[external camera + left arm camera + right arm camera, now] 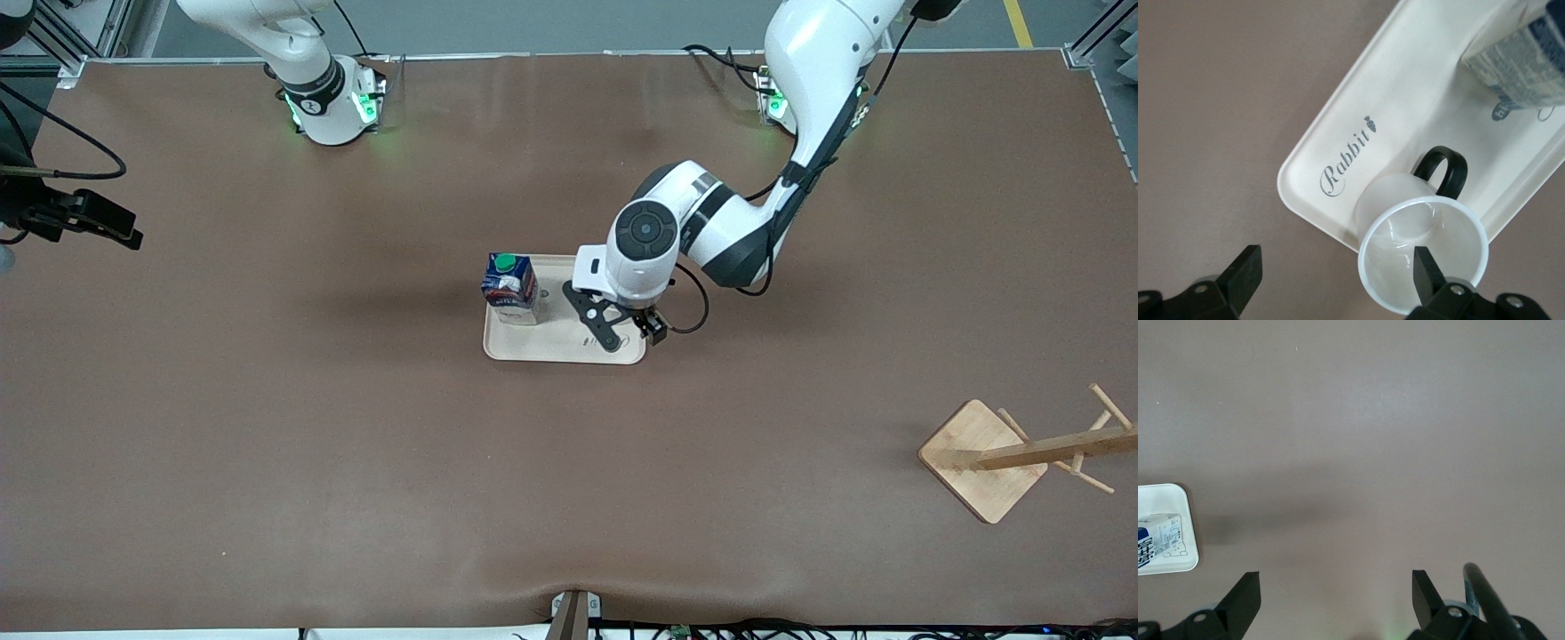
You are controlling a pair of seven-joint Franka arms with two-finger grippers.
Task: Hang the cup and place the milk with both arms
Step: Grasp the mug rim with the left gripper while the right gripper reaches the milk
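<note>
Our left gripper (1335, 277) hangs spread wide over the tray (533, 348), one finger (1425, 270) above the mouth of the cup (1421, 257), which stands on the tray beside the milk (510, 286). We judge the cup pickup is in hand: next, descend and pinch the rim. Our right gripper (1331, 597) waits open over bare table, the rack (1005, 453) well apart.

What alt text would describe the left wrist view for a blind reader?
The left claw, fingers open, hovers over a small white mug with a black loop handle, standing on a cream rectangular tray printed "Rabbit". A dark-blue milk carton stands on the same tray.
</note>
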